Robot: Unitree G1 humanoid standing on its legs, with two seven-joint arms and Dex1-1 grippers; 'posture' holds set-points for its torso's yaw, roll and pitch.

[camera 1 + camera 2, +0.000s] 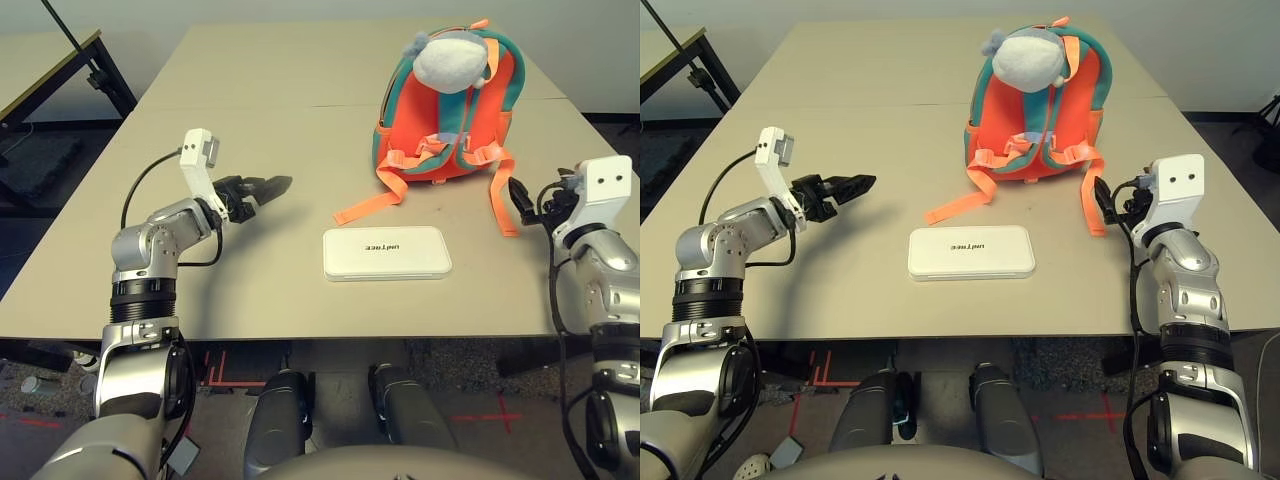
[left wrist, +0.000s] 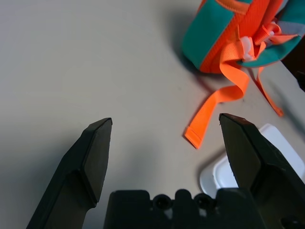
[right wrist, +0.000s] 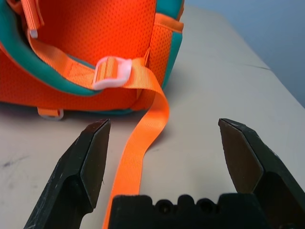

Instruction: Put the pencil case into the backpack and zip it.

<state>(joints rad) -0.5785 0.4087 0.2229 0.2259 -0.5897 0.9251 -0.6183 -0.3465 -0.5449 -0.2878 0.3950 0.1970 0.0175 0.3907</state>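
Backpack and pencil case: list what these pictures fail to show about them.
- Backpack zipper and opening: not visible in either eye view; it stands upright, straps toward the camera, with the plush toy on top.
- Pencil case in the left wrist view: mostly hidden behind the pincer on the right.
- Backpack in the right wrist view: cut off by the picture's edge; only its lower corner and a strap show.
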